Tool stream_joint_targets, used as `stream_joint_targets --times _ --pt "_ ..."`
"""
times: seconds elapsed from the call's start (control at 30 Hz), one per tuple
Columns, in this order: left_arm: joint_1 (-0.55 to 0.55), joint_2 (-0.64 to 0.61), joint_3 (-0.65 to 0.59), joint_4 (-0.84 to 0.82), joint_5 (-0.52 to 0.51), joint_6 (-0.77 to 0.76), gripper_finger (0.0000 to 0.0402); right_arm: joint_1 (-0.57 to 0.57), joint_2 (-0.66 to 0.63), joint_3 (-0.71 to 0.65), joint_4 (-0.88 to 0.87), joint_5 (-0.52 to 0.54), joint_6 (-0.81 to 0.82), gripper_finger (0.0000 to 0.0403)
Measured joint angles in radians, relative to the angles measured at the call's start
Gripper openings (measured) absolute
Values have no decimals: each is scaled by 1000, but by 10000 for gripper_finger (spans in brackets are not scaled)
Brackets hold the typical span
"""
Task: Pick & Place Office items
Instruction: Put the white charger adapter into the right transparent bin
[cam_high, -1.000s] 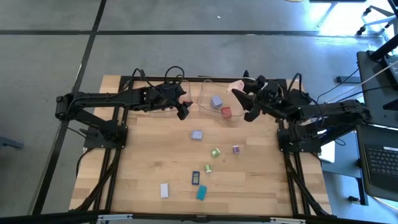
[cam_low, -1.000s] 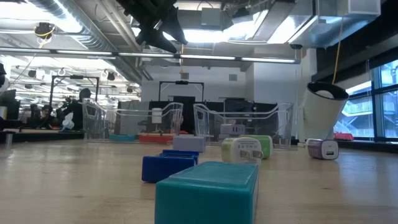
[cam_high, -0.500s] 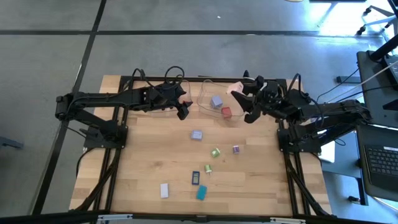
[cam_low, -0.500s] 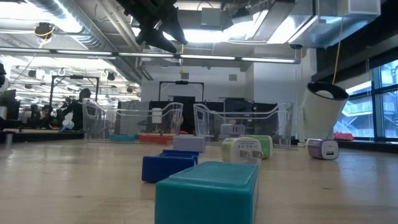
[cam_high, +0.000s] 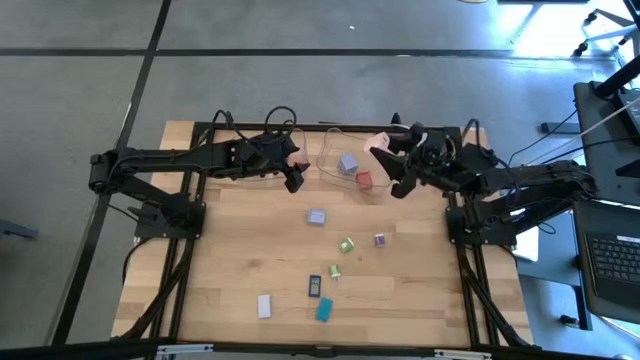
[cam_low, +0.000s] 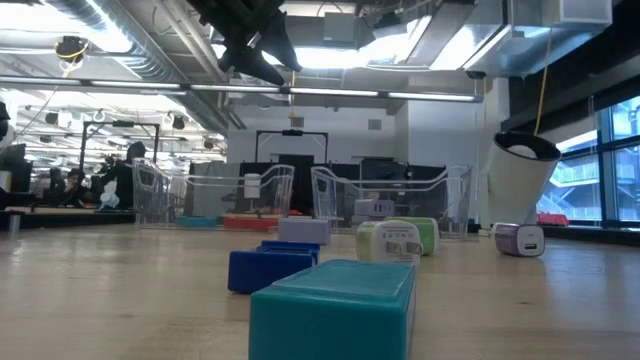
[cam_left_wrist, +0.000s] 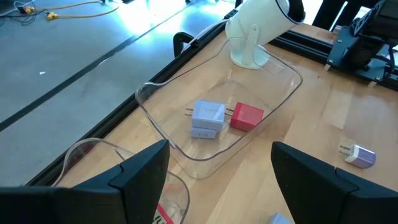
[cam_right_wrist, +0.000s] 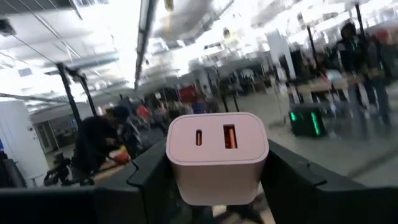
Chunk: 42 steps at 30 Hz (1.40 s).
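Pink and blocky, a small plastic charger with two ports (cam_right_wrist: 217, 158) sits clenched between our right gripper (cam_high: 387, 165) fingers (cam_right_wrist: 287, 180), lifted above the far edge of the wooden bench (cam_high: 240, 260), just beside the clear plastic tray (cam_left_wrist: 277, 74). Inside that tray lie a lilac cube-shaped plug (cam_left_wrist: 208, 118) and a red plug block (cam_left_wrist: 247, 116), touching each other. Our left gripper (cam_high: 294, 178) hovers over the far edge too, on the tray's other side, its fingers (cam_left_wrist: 140, 174) spread wide with nothing between them.

Farther out, mid-bench, we see a lilac block (cam_high: 317, 217), a green and white plug (cam_high: 346, 245) and a small purple and white plug (cam_high: 380, 240). Toward the near edge lie a smaller green piece (cam_high: 335, 271), a dark blue block (cam_high: 314, 286), a teal block (cam_high: 324, 310) and a white block (cam_high: 264, 305), all apart from one another.
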Motion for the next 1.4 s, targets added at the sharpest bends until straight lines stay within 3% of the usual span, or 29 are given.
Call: stream_joint_targets --times 0.2,0.37,0.5,0.63,0.77,1.1,1.4 --pt "0 0 0 0 0 0 278 -1 1 0 -140 85 145 204" --pt "0 0 0 0 0 0 278 -16 8 0 -218 87 176 204" --pt "0 0 0 0 0 0 278 -48 26 0 -372 87 320 204" --pt "0 0 0 0 0 0 278 -94 79 0 -499 91 475 204" --pt "0 0 0 0 0 0 278 -154 165 0 -517 89 500 204" --pt "0 0 0 0 0 0 278 -346 405 0 -590 -107 579 204" --pt "0 0 0 0 0 0 278 -461 530 0 -583 -248 603 204"
